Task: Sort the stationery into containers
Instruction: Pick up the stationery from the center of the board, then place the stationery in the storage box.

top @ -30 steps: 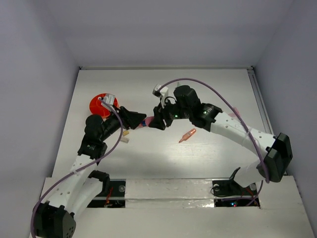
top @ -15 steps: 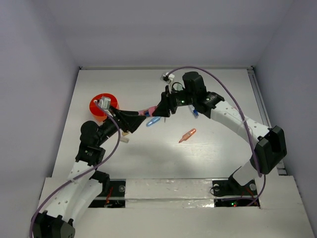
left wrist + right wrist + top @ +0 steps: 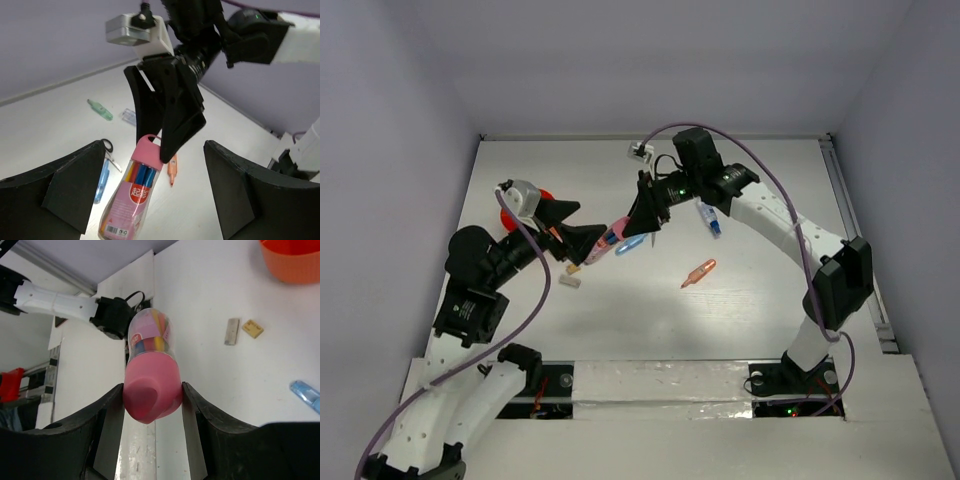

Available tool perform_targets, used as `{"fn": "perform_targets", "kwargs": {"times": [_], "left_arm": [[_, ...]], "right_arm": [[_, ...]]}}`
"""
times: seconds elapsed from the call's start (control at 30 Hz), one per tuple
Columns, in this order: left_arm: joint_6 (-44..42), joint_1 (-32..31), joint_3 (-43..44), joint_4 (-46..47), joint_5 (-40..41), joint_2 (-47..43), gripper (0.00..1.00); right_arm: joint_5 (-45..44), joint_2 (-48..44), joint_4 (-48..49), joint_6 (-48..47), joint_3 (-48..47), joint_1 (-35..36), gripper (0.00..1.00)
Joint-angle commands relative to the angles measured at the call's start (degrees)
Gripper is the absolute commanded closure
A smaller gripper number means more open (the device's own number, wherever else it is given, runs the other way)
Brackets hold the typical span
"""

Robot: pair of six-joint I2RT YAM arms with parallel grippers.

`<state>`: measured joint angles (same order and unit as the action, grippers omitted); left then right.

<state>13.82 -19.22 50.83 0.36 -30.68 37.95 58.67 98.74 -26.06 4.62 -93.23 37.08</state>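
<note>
My right gripper (image 3: 638, 218) is shut on the pink cap of the pink tube (image 3: 610, 240) and holds it tilted above the table; the cap fills its jaws in the right wrist view (image 3: 152, 390). My left gripper (image 3: 582, 240) is open. Its fingers (image 3: 60, 190) stand wide on either side of the tube's lower end (image 3: 127, 205) without touching it. The orange-red cup (image 3: 508, 218) is mostly hidden behind the left wrist and shows in the right wrist view (image 3: 292, 257). On the table lie a light blue marker (image 3: 631, 244), a blue-white marker (image 3: 708, 220) and an orange marker (image 3: 698, 272).
A green marker (image 3: 100, 109), black-handled scissors (image 3: 109, 151) and a small clear piece (image 3: 128, 116) lie on the table beyond the tube. A beige piece (image 3: 252, 328) and a grey piece (image 3: 231, 331) lie near the cup. Walls enclose the table.
The right gripper has lifted the pink tube and swung back a little. The left arm has risen.
</note>
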Motion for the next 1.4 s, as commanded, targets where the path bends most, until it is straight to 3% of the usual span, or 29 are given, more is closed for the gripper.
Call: {"fn": "perform_targets", "kwargs": {"times": [0.0,0.47,0.57,0.83,1.0,1.13,1.17,1.2,1.23,1.37], "left_arm": [[-8.1,-3.1,-0.6,-8.4,-1.1,-0.4,0.23],[-12.7,-19.1,0.9,-12.6,10.3,10.5,0.24],[-12.9,-19.8,1.4,-13.3,12.6,12.7,0.27],[-13.6,-22.6,3.0,-14.7,16.3,15.6,0.55],[-15.0,-23.3,5.1,-15.7,17.8,18.3,0.72],[-14.7,-23.8,6.0,-15.7,18.7,21.1,0.95],[-14.3,-23.8,6.1,-15.3,21.2,21.4,0.99],[-14.2,-23.8,6.0,-14.6,22.5,21.6,1.00],[-12.1,-23.8,6.0,-14.3,23.6,21.8,1.00],[-7.7,-23.8,4.7,-11.4,29.0,19.9,1.00]], "right_arm": [[5.7,0.2,-4.5,-2.2,-2.8,-0.5,0.79],[11.4,3.0,-14.7,-10.2,-6.8,-0.5,0.80],[11.4,2.5,-13.8,-9.6,-6.1,-0.5,0.80],[10.8,3.8,-14.5,-9.4,-7.7,-0.5,0.81],[5.3,5.4,-19.4,-11.6,-11.4,-0.5,0.82],[-0.3,4.8,-21.0,-12.4,-12.1,-0.5,0.81],[-2.3,4.4,-20.9,-12.4,-11.9,-0.5,0.80],[-3.6,3.7,-20.0,-11.7,-10.7,-0.5,0.77],[-4.8,1.4,-15.9,-9.1,-9.4,-0.5,0.67],[-12.3,-5.4,-5.0,-0.8,-3.0,-1.3,0.54]]}}
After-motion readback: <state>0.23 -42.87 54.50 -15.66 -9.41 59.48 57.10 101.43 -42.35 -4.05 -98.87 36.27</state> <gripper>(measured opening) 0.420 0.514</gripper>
